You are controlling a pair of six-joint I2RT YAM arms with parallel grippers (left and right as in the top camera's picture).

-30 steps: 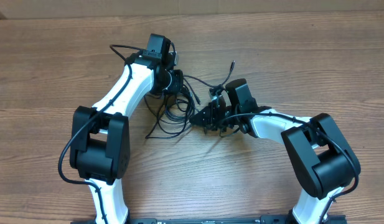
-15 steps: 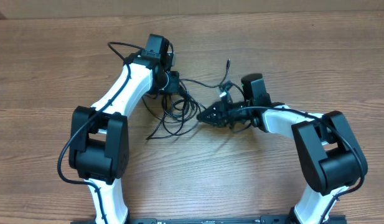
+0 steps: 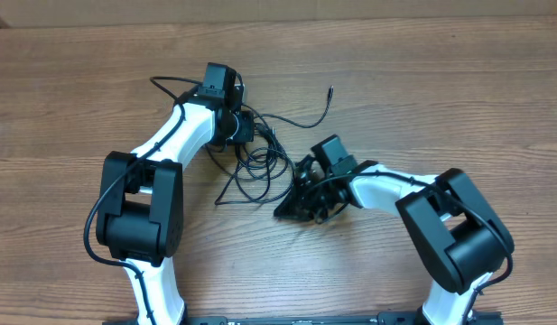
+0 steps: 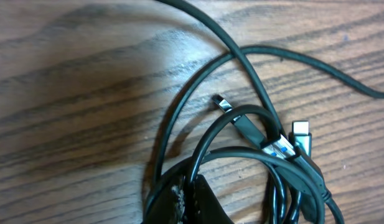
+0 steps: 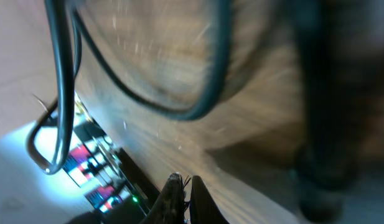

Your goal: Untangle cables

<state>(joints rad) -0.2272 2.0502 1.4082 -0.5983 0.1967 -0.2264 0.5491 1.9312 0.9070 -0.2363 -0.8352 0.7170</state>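
Observation:
The cables are thin black cords lying in tangled loops on the wooden table between the two arms. One loose end reaches back to the right. My left gripper is at the bundle's far edge and is shut on one strand. In the left wrist view the shut fingers pinch a cable, with two plug ends just beyond. My right gripper points down-left at the bundle's near right side. In the blurred right wrist view its fingers are shut with nothing seen between the tips, and a cable loop lies beyond them.
The table is bare wood all round. Thick black arm cables run along the left arm. The arm bases stand at the front edge, the left one and the right one.
My right gripper has swung from the bundle's right side toward the front, now pointing down-left. My left gripper has shifted slightly left with its strand, and the loops have shifted a little.

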